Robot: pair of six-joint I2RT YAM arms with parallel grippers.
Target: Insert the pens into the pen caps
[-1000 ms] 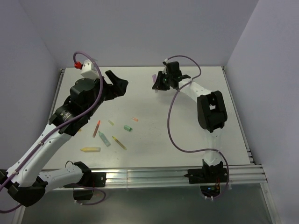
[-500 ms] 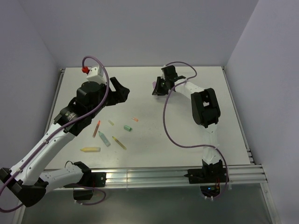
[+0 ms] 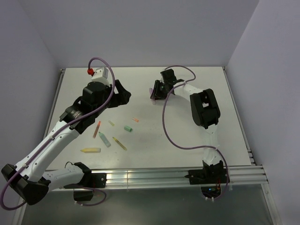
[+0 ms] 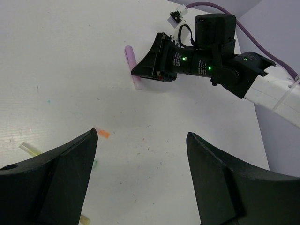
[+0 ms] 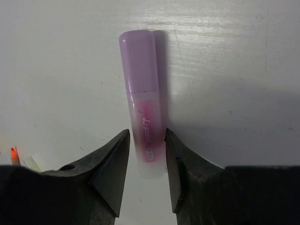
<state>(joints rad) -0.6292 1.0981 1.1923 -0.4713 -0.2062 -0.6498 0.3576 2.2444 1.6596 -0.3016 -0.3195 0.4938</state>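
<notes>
Right gripper [image 5: 146, 133] low over capped purple pen [image 5: 143, 101], which lies flat on table [image 5: 234, 70], far middle. Jaws narrowly apart, flanking pen's lower end; grip or mere closeness, cannot tell. Left gripper [image 4: 140, 187] spread wide, empty, above table. Other pens [image 3: 105, 140] and caps [image 3: 128, 128] scattered near left.

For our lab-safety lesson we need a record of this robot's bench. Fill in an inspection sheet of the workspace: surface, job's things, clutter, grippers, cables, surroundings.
Surface: white table, faint ink specks.
Job's things: capped purple pen lying at the right gripper. Orange-red pen, mint green pen, yellow pen and olive-yellow pen lie loose. Green cap, orange cap and yellow cap lie beside them.
Clutter: nothing seen.
Grippers: left gripper open, empty. Right gripper flanks the purple pen closely; contact unclear.
Cables: left purple cable and right purple cable loop off the arms.
Surroundings: pale walls; aluminium rail at the near edge.
</notes>
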